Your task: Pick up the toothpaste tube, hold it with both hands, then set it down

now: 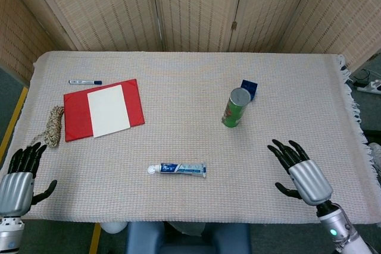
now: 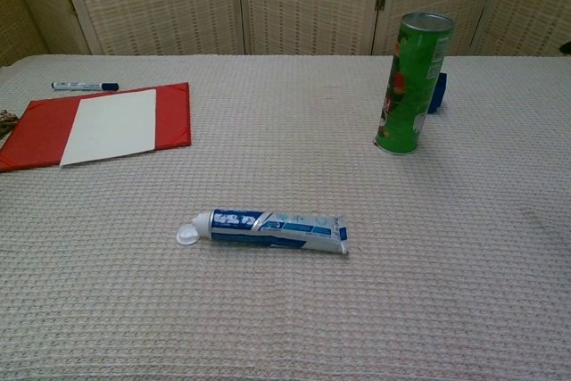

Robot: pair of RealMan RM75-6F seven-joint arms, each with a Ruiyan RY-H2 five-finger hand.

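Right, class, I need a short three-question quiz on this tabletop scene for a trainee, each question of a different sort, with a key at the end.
1. True or false: the toothpaste tube is lying flat on the table cloth, with no hand touching it.
2. Multiple choice: which way does the tube's white cap point in the chest view? A) left B) right C) toward the screen behind
3. Fill in: the small blue box sits just behind the green ____.

Key:
1. True. The left hand and right hand are both open and apart from the tube.
2. A
3. can
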